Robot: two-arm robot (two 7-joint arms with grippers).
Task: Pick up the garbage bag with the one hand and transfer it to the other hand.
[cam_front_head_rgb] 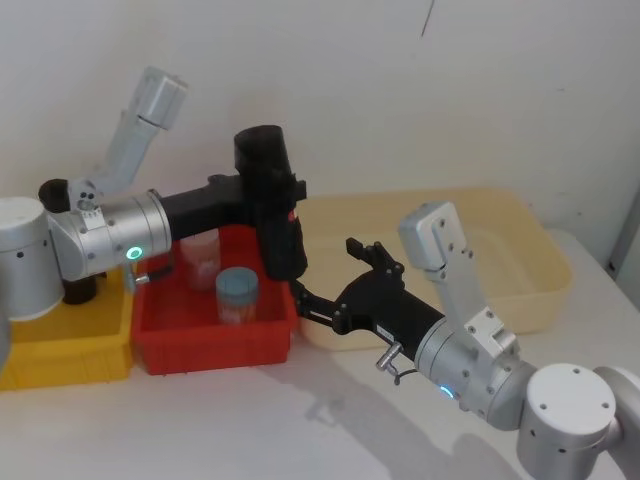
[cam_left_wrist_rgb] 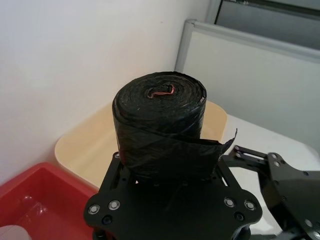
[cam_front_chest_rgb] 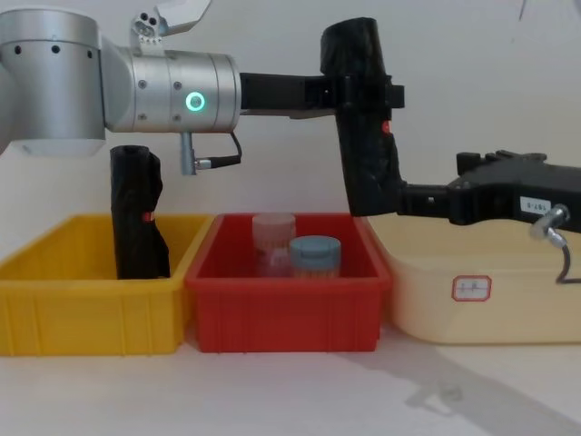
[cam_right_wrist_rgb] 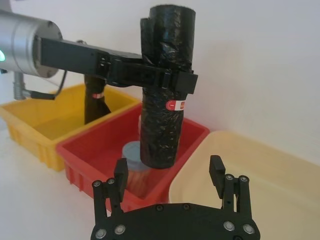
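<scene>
The garbage bag (cam_front_chest_rgb: pixel 368 173), a tall black crinkled roll with a small red mark, hangs upright in the air over the right end of the red bin (cam_front_chest_rgb: pixel 281 309). My left gripper (cam_front_chest_rgb: pixel 368 91), the one with the green ring light, is shut on its upper half. In the right wrist view the garbage bag (cam_right_wrist_rgb: pixel 160 120) hangs just beyond my right gripper (cam_right_wrist_rgb: pixel 168 165), which is open, with one fingertip on each side of the roll's lower end. I cannot tell whether they touch it. From the head, the right gripper (cam_front_head_rgb: pixel 325 268) reaches in from the right, below the left gripper (cam_front_head_rgb: pixel 290 190).
A second black roll (cam_front_chest_rgb: pixel 138 218) stands in the yellow bin (cam_front_chest_rgb: pixel 91 309) at the left. The red bin holds a clear jar (cam_front_chest_rgb: pixel 272 241) and a blue-lidded jar (cam_front_chest_rgb: pixel 315 254). A beige tub (cam_front_chest_rgb: pixel 472 300) sits at the right, under the right arm. A wall runs close behind.
</scene>
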